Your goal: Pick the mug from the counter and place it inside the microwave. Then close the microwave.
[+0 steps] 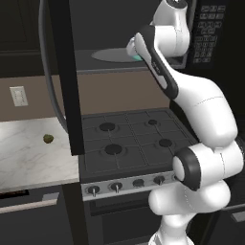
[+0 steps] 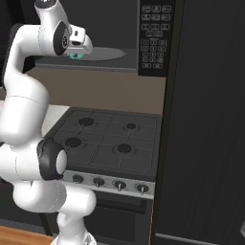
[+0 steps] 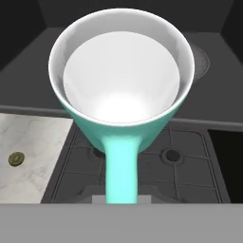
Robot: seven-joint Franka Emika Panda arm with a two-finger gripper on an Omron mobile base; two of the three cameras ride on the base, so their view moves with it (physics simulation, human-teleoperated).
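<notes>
The teal mug (image 3: 122,90) with a white inside hangs at the mouth of the open microwave (image 1: 206,33), level with the front edge of its round grey turntable (image 1: 111,55). My gripper (image 2: 76,51) is shut on the mug's handle (image 3: 121,166); the fingers themselves are hidden behind it. In the base views only a teal sliver of the mug (image 1: 137,57) (image 2: 74,56) shows beside the white hand. The microwave door (image 1: 67,76) stands swung open to the left. The marble counter (image 1: 28,153) lies lower left.
A black gas stovetop (image 1: 129,139) with several burners lies directly under the microwave. A tiny olive-brown lump (image 1: 48,139) sits on the counter. A tall dark cabinet (image 2: 206,124) rises to the right of the keypad panel (image 2: 155,33).
</notes>
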